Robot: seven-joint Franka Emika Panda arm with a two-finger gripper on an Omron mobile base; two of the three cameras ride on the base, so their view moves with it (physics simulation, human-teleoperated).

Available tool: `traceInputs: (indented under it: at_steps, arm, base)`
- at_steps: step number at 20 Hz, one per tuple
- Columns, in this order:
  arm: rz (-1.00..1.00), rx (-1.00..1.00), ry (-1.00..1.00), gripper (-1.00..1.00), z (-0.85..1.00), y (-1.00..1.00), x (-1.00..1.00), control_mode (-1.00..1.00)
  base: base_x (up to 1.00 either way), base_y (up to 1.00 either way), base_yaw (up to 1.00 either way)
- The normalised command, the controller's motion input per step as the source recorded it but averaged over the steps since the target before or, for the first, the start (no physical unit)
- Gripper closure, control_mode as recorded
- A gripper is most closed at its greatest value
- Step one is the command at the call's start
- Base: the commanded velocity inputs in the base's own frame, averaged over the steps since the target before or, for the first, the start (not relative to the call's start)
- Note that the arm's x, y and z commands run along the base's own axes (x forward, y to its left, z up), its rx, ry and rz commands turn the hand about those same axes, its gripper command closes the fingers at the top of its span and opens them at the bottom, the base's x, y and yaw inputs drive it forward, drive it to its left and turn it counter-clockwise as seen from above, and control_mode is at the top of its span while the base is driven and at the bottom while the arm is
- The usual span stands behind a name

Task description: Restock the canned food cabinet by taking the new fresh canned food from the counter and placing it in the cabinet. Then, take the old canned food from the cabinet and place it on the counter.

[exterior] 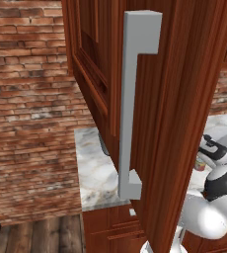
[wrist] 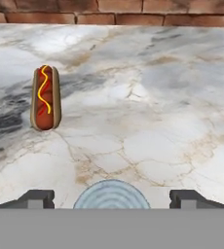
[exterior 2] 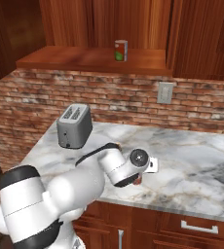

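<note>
Directly below the pincer (wrist: 112, 199), between its two spread dark tips, sits the small red can (wrist: 112, 197), its ribbed pale grey lid facing up; the tips stand apart on either side of it without gripping, so the pincer is released. Left of the pincer and farther out on the white-grey veined marble table (wrist: 148, 107) lies a hot dog in a brown bun with a yellow mustard squiggle (wrist: 46, 98). Beyond the table runs a red brick wall (wrist: 109, 12). From the right base camera, a grey toaster (exterior 2: 74, 126) stands on the table left of the arm, and a second red can with a green label (exterior 2: 121, 50) rests on the reddish-brown wooden cabinet shelf (exterior 2: 84, 61) above.
</note>
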Motion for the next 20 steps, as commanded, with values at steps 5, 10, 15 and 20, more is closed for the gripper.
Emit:
traceInputs:
  at_steps: [5, 10, 15, 20]
  arm:
    - [0.00, 0.00, 0.09, -1.00, 0.75, 0.00, -0.12, -1.00]
    - [0.00, 0.00, 0.08, -1.00, 0.97, 0.05, -0.80, -1.00]
    - [0.00, -0.07, 0.04, -1.00, 0.80, 0.57, -1.00, -1.00]
    - [0.04, -0.13, 0.00, -1.00, 0.58, 0.97, -1.00, -1.00]
  base:
    - [0.00, 0.00, 0.00]
    - [0.00, 0.00, 0.00]
    - [0.00, 0.00, 0.00]
    - [0.00, 0.00, 0.00]
